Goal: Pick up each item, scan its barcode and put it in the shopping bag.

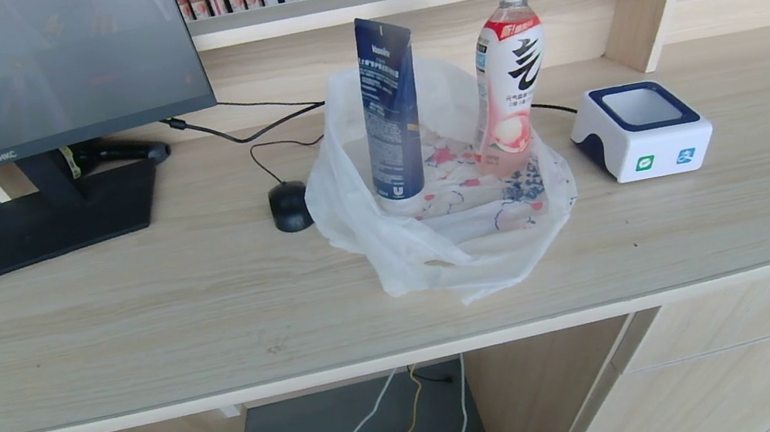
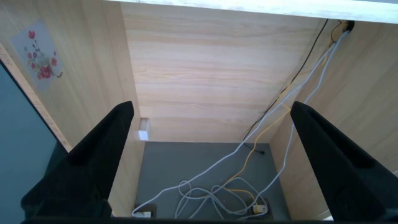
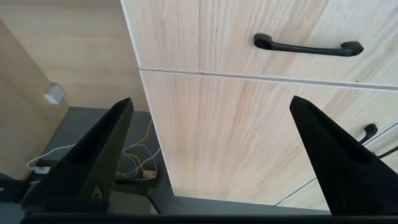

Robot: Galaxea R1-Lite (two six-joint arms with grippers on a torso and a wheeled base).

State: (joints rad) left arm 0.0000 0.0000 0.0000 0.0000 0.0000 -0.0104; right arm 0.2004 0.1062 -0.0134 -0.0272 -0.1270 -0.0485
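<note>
Shopping bag, white plastic w/ mouth open, sits mid-counter, a broad strip of wood btwn it & the front edge. Inside it stand a blue tube & a pink drink bottle, both upright, the bottle right of the tube. Scanner is near the bag's right side, apart from it. Mouse is just beside its left; monitor is farther left & back. Wrist views add the under-counter side: left gripper, fingers wide apart, nothing held, is below the bag's level, facing the kneehole w/ loose cables. Right gripper, likewise spread & unloaded, faces drawer fronts w/ a black handle.
</note>
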